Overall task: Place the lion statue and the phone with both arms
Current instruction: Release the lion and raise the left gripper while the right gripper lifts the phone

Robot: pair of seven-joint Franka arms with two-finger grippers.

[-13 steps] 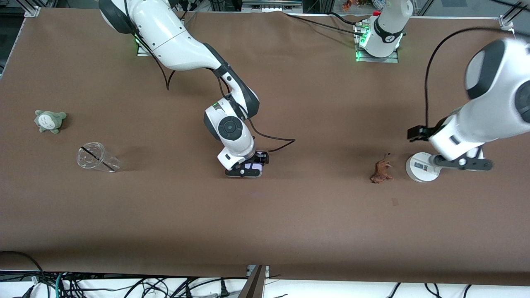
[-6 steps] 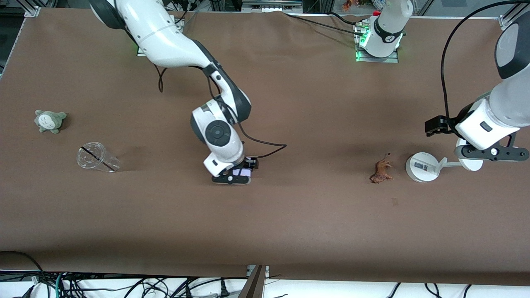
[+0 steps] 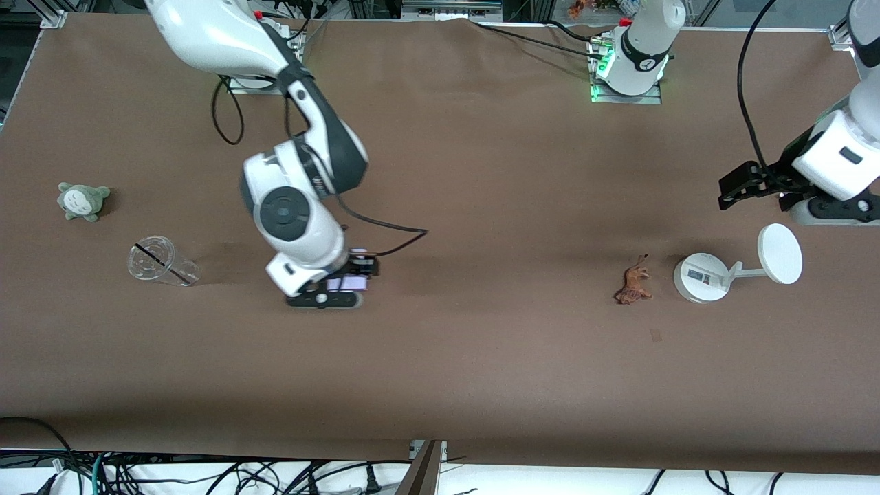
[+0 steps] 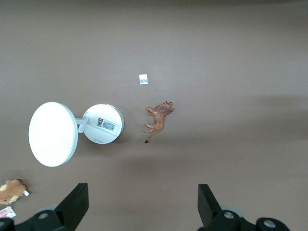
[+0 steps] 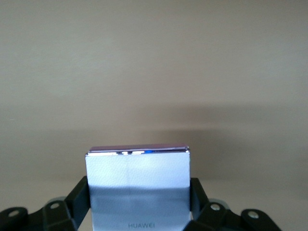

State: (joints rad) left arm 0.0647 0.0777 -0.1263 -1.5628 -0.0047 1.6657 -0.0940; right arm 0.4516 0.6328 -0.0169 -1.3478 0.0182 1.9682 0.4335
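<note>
At the right arm's end of the brown table (image 3: 481, 357), a grey-green plush (image 3: 82, 201) sits nearest the edge. Nearer the front camera and further in lies a clear plastic cup (image 3: 161, 262) on its side, with only a dark straw in it. Some way further in from the cup, the right end effector (image 3: 335, 292) hangs over bare table, clenched on the phone (image 3: 346, 282); the right wrist view shows that phone (image 5: 138, 185) as a flat, glossy lavender slab held between two black fingers (image 5: 81, 195).

A wide stretch of open, matte table follows. Toward the left arm's end, the lion statue (image 3: 634, 281) lies on the table, slender and orange-brown, just beside the round base of a white device (image 3: 701, 277) with a disc on an arm. The left end effector (image 3: 835, 210) hovers over the table near that end's edge, fingers (image 4: 72, 206) released and spread wide apart, holding nothing. In the left wrist view a fuzzy brown plush (image 4: 12, 190) shows near the disc.
</note>
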